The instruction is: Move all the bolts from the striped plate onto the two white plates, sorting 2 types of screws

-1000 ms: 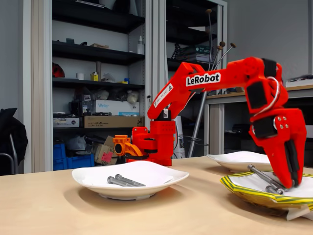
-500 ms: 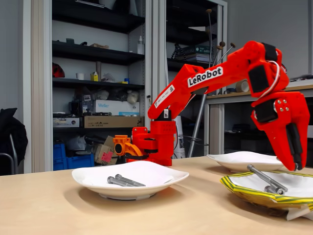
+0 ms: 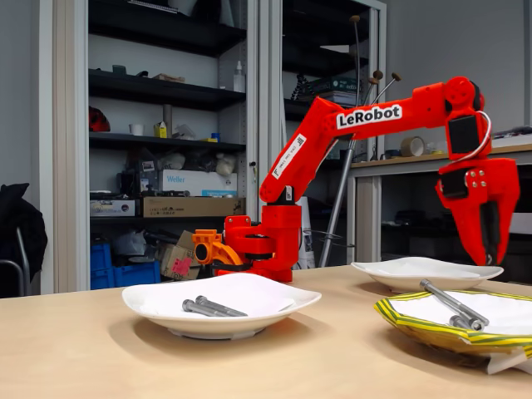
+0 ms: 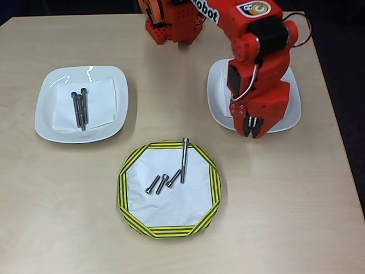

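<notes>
This looks like a lab or workshop storeroom. In the fixed view, at nine to twelve o'clock, a tall open shelving unit (image 3: 166, 125) holds cardboard boxes (image 3: 189, 205), a Weller box (image 3: 195, 181) and loose gear, with blue crates (image 3: 125, 270) on the floor below. At three o'clock a workbench (image 3: 440, 162) carries a tape roll (image 3: 411, 146).

Even indoor light, soft shadows, sharp

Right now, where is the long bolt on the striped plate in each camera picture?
Fixed view: the long bolt lies slanted on the striped plate, at lower right, below the red claw.
Overhead view: it lies at the plate's upper right, head toward the top, left of the claw.
Shared landmark: the striped plate.
</notes>
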Tool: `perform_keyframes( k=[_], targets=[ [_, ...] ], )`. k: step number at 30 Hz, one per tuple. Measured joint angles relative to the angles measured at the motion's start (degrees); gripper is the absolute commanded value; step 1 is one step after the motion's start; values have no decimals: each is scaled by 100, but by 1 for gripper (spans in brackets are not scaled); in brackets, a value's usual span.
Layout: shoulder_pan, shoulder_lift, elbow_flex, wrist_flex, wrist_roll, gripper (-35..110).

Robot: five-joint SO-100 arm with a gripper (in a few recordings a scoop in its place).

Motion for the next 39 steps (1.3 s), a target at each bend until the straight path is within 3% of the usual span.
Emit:
perform_keyframes(
  k=[8,12,19,24,32,39],
  targets=[
    [-800,2057,2733,-606,905,0],
    [-1160,2654,3788,-1011,1345,16],
    [-1257,2979,4298,-1635,1230,21],
    [-817,2821,3955,-1670,475,21],
    [747,1406,1960,-1635,-1775,20],
    [1503,519,905,-1485,-2689,18]
  ],
)
